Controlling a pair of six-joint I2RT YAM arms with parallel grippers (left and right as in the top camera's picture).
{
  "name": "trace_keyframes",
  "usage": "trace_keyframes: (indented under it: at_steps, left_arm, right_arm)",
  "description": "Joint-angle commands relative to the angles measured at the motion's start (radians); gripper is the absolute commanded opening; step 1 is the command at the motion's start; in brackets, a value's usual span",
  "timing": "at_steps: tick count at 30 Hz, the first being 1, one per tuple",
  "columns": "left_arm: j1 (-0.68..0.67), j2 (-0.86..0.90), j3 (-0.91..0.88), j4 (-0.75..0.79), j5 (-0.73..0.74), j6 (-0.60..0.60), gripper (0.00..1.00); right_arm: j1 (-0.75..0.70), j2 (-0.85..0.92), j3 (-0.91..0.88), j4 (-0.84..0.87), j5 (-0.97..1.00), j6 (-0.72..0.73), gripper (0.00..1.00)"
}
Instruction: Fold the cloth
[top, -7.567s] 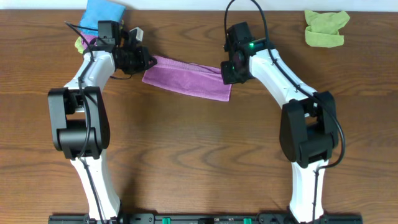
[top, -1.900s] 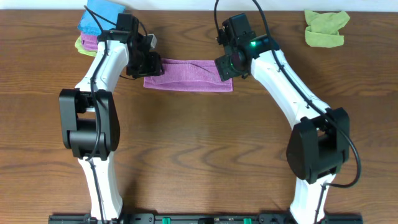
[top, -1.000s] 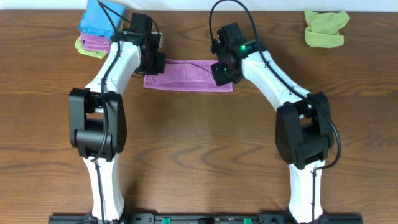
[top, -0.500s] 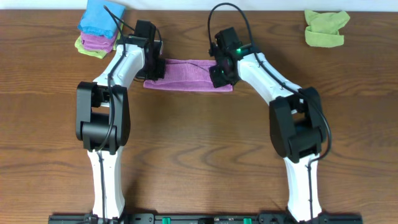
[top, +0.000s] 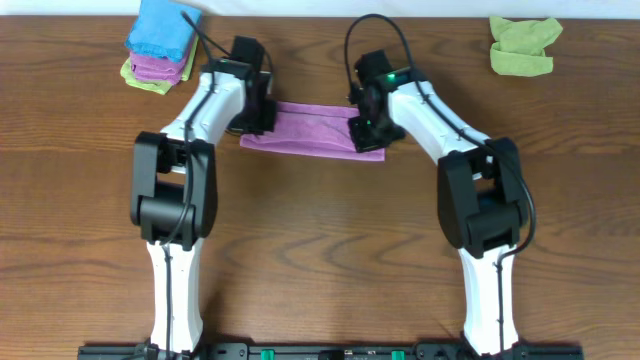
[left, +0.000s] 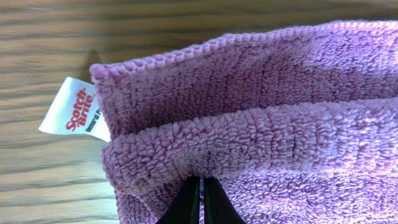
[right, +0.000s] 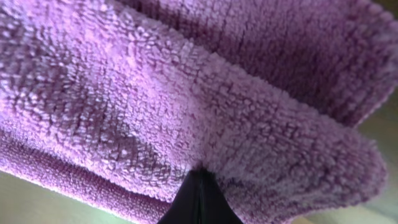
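Note:
The purple cloth (top: 310, 130) lies as a long folded strip on the wooden table between the two arms. My left gripper (top: 256, 115) is shut on the cloth's left end; the left wrist view shows its fingers (left: 201, 186) pinched on a fold of the purple cloth (left: 261, 124), with a white Scotch-Brite tag (left: 71, 109) at the corner. My right gripper (top: 362, 125) is shut on the cloth's right end; the right wrist view shows its fingers (right: 198, 186) closed on the thick purple cloth (right: 186, 93).
A stack of folded cloths, blue on purple on green (top: 160, 45), sits at the back left. A crumpled green cloth (top: 523, 45) lies at the back right. The wooden table (top: 320, 250) stretches in front of the arms.
Both grippers have shifted towards the front with the cloth's ends pinched. The cloth strip has moved slightly forward and right and now lies a little tilted.

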Motion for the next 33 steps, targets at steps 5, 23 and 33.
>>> trace_keyframes:
  at_steps: [5, 23, 33]
  left_arm:
    - [-0.101, 0.026, 0.003, -0.034, -0.018, -0.072, 0.06]
    - [-0.143, -0.010, -0.095, -0.111, -0.059, -0.162, 0.06]
    - [-0.142, -0.034, -0.095, -0.076, -0.067, -0.162, 0.06]
  right_arm:
    - [-0.112, 0.040, -0.028, -0.098, 0.075, 0.008, 0.01]
    - [-0.123, 0.000, -0.028, -0.085, -0.014, -0.018, 0.02]
    - [-0.122, -0.276, -0.028, -0.102, -0.038, -0.040, 0.02]
